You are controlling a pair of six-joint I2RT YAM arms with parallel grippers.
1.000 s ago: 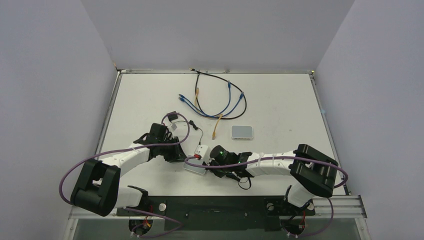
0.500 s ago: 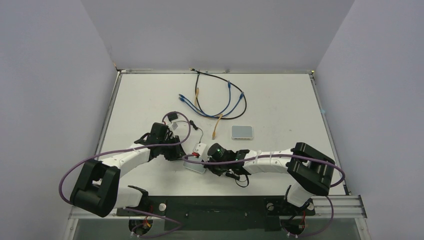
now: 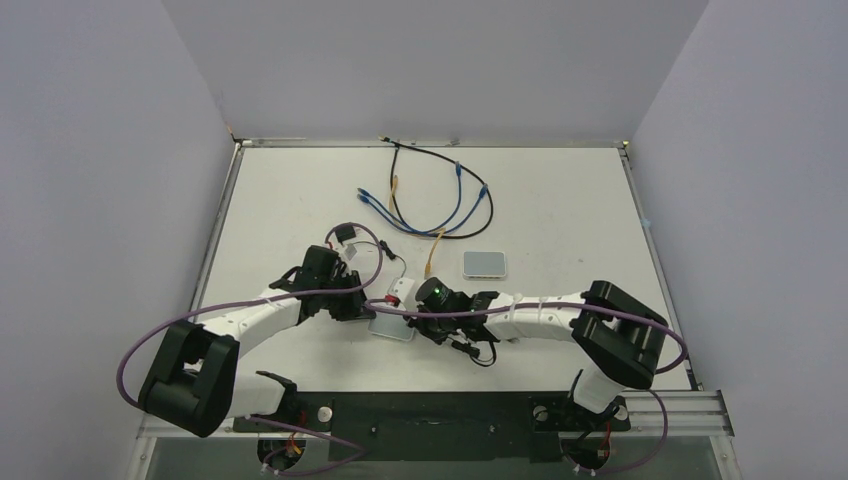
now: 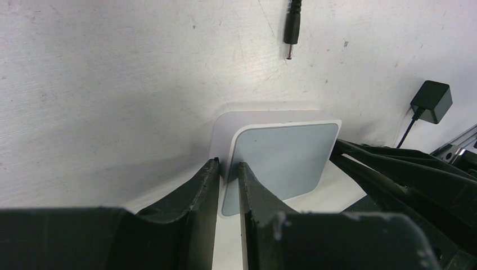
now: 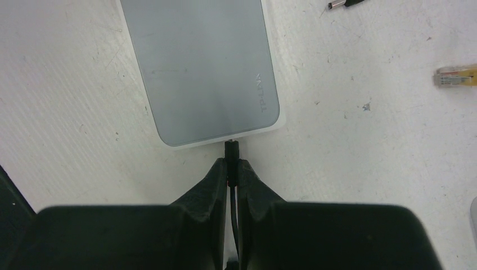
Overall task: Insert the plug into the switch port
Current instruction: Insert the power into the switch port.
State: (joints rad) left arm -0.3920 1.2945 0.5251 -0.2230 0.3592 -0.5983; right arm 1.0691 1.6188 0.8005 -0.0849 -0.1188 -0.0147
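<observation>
While the left gripper [image 4: 228, 167] clamps an edge of the flat white, grey-faced box [image 4: 278, 160], the right gripper [image 5: 232, 169] pinches the black plug [image 5: 232, 149], tip touching its narrow side.

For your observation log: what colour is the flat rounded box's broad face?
Flat white box: pale grey face, clearest in right wrist view.

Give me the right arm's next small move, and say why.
Probably a short, straight push forward. The right claw pinches the black plug, whose tip meets the narrow edge of the white box, apparently lined up with the socket but not clearly seated. The left claw grips the box's edge, so it should brace against the push.
</observation>
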